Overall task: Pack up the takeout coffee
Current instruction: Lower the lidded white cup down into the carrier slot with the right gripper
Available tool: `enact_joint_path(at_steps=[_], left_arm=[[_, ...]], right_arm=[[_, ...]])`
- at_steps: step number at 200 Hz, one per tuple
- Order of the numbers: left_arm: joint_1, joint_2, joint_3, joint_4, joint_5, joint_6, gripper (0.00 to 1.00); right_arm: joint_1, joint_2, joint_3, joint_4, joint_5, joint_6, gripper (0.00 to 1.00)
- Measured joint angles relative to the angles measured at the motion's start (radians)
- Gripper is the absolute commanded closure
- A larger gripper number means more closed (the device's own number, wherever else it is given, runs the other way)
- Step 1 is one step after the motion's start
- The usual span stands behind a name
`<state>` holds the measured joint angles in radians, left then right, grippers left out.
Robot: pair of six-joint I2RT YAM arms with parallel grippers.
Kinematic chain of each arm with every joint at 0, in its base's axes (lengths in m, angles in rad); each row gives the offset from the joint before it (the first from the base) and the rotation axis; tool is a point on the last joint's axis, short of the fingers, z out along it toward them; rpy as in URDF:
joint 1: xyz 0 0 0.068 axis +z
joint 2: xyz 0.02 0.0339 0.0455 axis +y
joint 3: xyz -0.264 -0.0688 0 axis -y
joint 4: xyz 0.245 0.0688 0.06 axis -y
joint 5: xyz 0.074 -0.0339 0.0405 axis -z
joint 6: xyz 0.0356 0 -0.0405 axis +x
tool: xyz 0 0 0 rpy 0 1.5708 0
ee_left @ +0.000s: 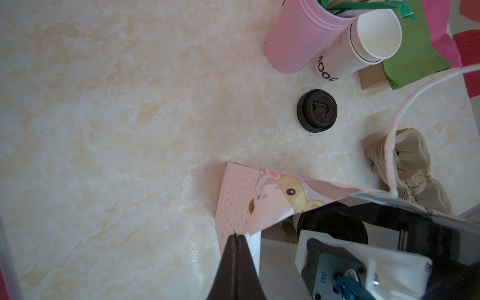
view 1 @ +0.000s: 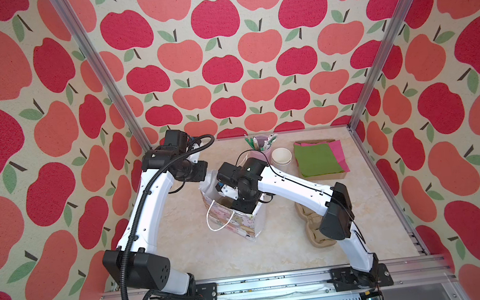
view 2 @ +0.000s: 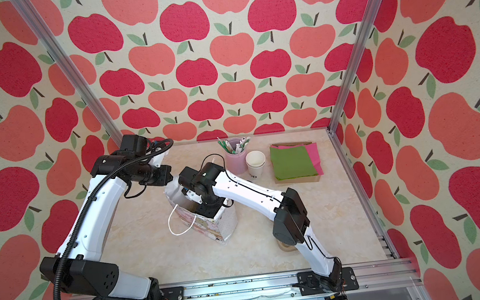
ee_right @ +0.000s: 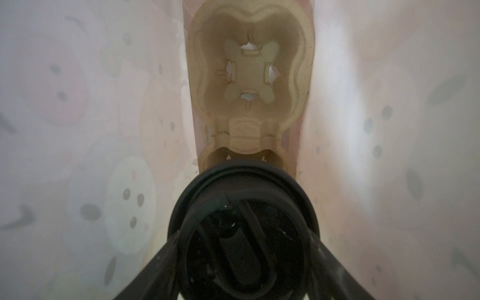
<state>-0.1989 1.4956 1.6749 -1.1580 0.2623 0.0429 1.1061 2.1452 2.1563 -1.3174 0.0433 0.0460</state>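
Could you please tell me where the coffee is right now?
In the right wrist view, the coffee is inside the mid-table bag, held by the right gripper above the carrier lying in its bottom.

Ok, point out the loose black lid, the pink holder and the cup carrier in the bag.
loose black lid (ee_left: 317, 113): left wrist view, on its top, at the sip recess.
pink holder (view 2: 236, 163): a top view, on its side wall.
cup carrier (ee_right: 250, 70): right wrist view, on the floor of its empty pocket.
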Motion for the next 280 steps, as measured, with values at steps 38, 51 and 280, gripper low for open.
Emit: enact_joint_path(at_steps=[38,51,280], left_arm=[[0.0,-0.001,-0.001,0.0,0.001,0.0,1.0],[0.0,-0.002,-0.001,0.0,0.007,0.0,1.0],[0.0,-0.01,-0.015,0.006,0.015,0.011,1.0]], right_arm=[[0.0,-0.006,-0.029,0.033,0.005,0.0,0.52],[0.0,-0.006,-0.037,0.042,0.008,0.0,0.52],[0.0,-0.113,0.154,0.035,0.06,-0.001,0.57]])
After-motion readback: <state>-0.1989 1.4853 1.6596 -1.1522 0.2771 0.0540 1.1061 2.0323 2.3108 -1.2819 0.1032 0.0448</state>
